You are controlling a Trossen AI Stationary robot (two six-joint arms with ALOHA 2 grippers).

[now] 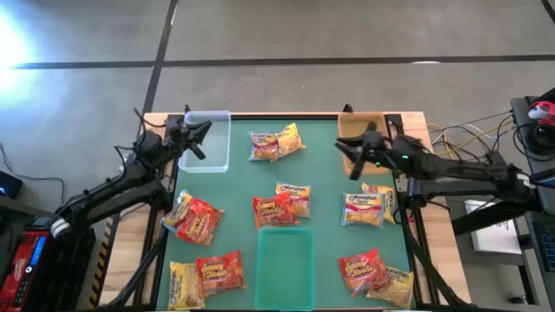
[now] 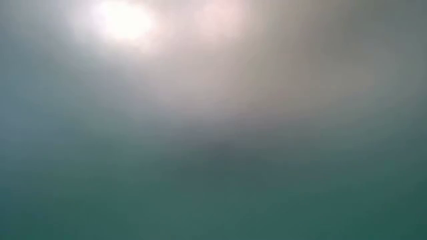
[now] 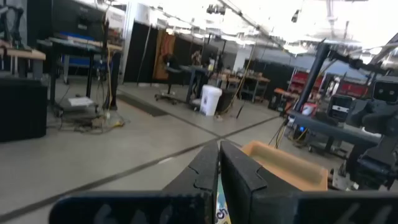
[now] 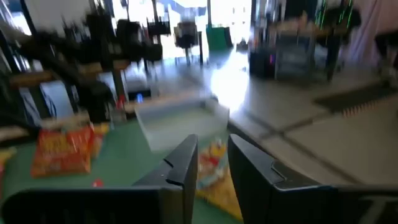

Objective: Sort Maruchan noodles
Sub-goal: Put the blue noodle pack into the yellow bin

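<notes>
Left gripper (image 1: 198, 139): I have it parked over the clear plastic tray (image 1: 217, 121) at the far left of the green mat (image 1: 325, 186), fingers (image 3: 205, 177) clenched together, nothing between them.
Right gripper (image 1: 354, 161): it hovers at the near edge of the brown tray (image 1: 368, 126); in its wrist view the fingers (image 4: 183, 163) stand slightly apart with nothing pinched that I can see.
Noodles: the crinkly square ramen packets lie loose on the mat, none in a tray; a yellow and red pair (image 1: 276, 143) lies between the two far trays, a pale yellow packet with a red label (image 1: 363, 210) sits near the right arm, and red-orange ones (image 1: 197, 220) lie at left.
Risk, overlap: I judge that several packets touch or overlap, so a pinch could drag a neighbour along.
Risk, slip: the slick crinkly film may slide out of a shallow grip.
Risk, blind spot: my low view shows only haze, so I cannot judge height from it.
Writing: "Maruchan" faintly readable on the packets; flavour text too small.
Green tray (image 1: 285, 264): near centre, nothing in it.
</notes>
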